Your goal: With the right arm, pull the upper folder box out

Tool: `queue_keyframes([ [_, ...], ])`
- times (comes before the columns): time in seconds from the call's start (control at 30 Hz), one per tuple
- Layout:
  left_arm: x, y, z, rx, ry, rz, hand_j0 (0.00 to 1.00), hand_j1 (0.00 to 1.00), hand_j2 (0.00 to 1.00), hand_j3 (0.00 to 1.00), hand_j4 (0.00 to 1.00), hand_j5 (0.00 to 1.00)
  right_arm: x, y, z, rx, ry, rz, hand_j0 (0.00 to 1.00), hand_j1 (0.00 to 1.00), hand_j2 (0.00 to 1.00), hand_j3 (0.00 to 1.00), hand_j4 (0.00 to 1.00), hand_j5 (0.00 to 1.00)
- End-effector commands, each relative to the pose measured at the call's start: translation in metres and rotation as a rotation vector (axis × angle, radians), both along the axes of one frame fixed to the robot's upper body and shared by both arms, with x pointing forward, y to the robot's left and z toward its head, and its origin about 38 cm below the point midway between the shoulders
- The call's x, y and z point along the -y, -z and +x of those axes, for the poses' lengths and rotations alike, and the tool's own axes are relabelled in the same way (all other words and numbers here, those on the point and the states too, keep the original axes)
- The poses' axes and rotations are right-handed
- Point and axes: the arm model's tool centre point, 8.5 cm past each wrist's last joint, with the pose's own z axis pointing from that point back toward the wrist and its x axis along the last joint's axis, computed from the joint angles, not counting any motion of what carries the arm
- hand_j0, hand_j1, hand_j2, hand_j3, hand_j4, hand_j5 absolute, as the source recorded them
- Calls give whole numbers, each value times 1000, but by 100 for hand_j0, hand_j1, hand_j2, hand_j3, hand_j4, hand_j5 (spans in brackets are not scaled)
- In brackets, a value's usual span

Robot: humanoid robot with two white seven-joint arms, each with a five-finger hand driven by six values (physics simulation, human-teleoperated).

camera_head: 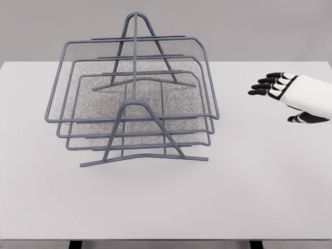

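Upper folder box [129, 78], grey wire mesh (three-tier rack), right hand [290, 93] apart, fingers relaxed, empty

We can read no text, label, brand, number or sign anywhere here. The grey wire-mesh three-tier folder rack [135, 104] carries no tag or marking on its frame or trays, the plain white tabletop [249, 187] bears no print, and the white robot hand with black fingers [293, 96] at the right edge shows no lettering or logo on its shell.
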Motion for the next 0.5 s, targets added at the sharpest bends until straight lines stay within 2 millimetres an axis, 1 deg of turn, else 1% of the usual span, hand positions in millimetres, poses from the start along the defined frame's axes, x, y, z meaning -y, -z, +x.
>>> queue_keyframes([
  [0.0,0,0,0,0,-1,0,100,100,100,100,100,100,-3,0,-1,-3,-7,2,100,100,100,100,100,100],
  [0.03,0,0,0,0,-1,0,100,100,100,100,100,100,-3,2,-1,-10,-7,4,100,100,100,100,100,100],
  [0.07,0,0,0,0,-1,0,100,100,100,100,100,100,-10,6,1,-11,-20,29,100,100,100,100,100,100],
  [0.1,0,0,0,0,-1,0,100,100,100,100,100,100,-15,6,4,-1,-25,53,100,100,100,100,100,100],
  [0.13,0,0,0,0,-1,0,100,100,100,100,100,100,-19,5,5,7,-33,39,100,100,100,100,100,100],
  [0.17,0,0,0,0,-1,0,100,100,100,100,100,100,-32,5,11,9,-64,40,100,100,100,100,100,100],
  [0.23,0,0,0,0,-1,0,100,100,100,100,100,100,-46,-1,19,31,-92,64,100,100,100,100,100,100],
  [0.33,0,0,0,0,-1,0,100,100,100,100,100,100,-65,7,30,10,-128,75,100,100,100,100,100,100],
  [0.47,0,0,0,0,-1,0,100,100,100,100,100,100,-84,1,44,23,-165,76,100,100,100,100,100,100],
])
